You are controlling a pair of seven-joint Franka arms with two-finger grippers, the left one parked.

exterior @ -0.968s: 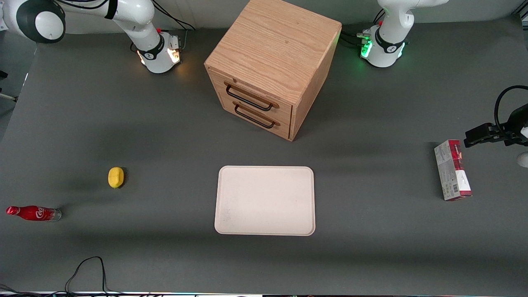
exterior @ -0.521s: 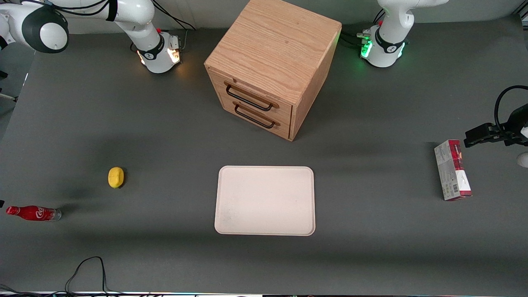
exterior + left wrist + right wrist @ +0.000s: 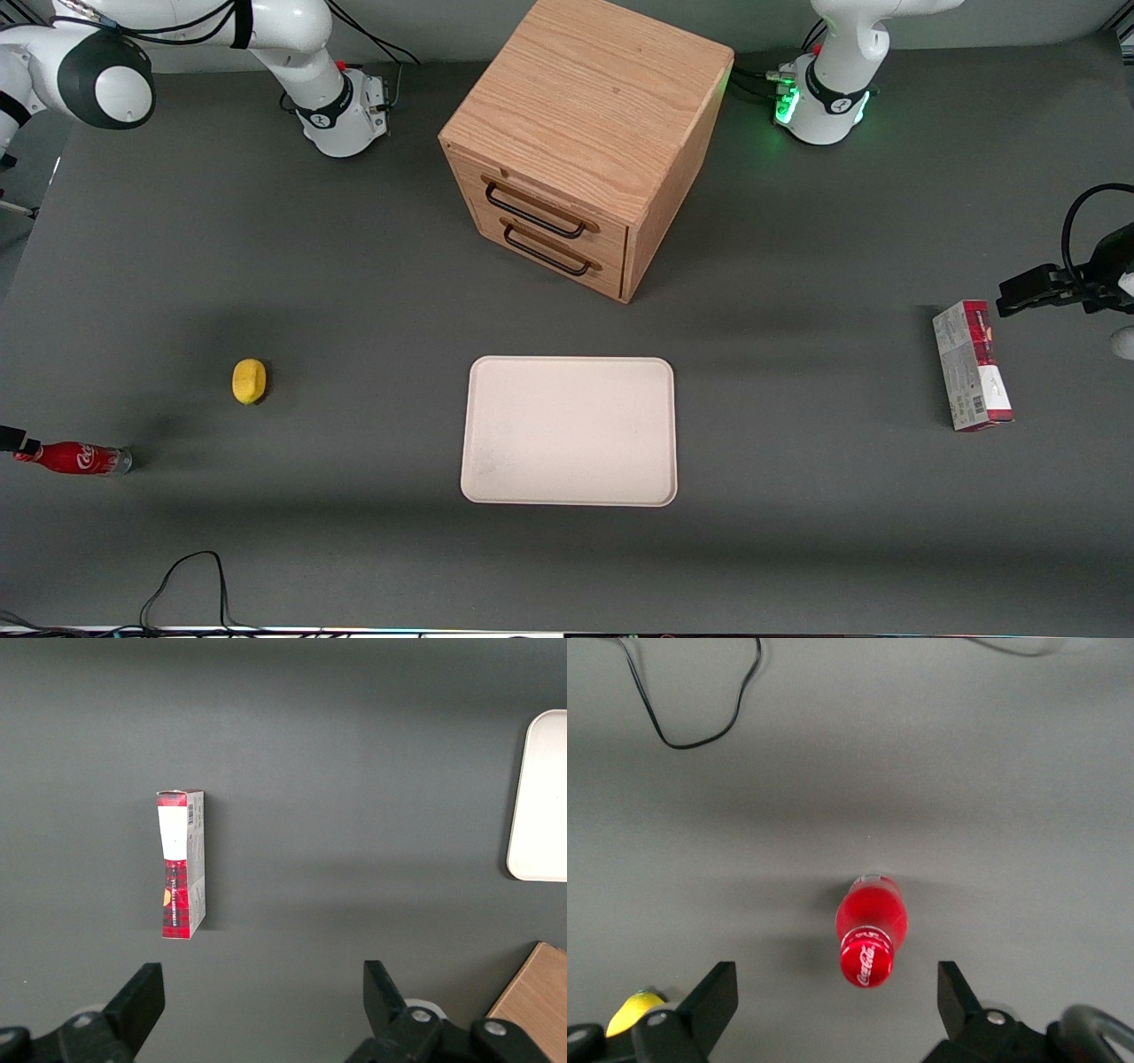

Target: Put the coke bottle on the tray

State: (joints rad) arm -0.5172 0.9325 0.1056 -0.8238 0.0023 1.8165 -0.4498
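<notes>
Standing on the counter [image 3: 354, 292] at the working arm's end, the bottle [image 3: 75, 458] is well apart from the tray [image 3: 569, 431]. The end effector [image 3: 833, 1010] hovers above it, fingers apart; an off-centre grip could tip it over.

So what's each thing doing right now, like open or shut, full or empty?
Small red coke bottle: upright on the table, not held.
Black two-finger gripper: open, above the bottle.
Pale beige rectangular tray: empty.
Wooden two-drawer box: both drawers shut.
Red-and-grey carton: lying flat.
</notes>
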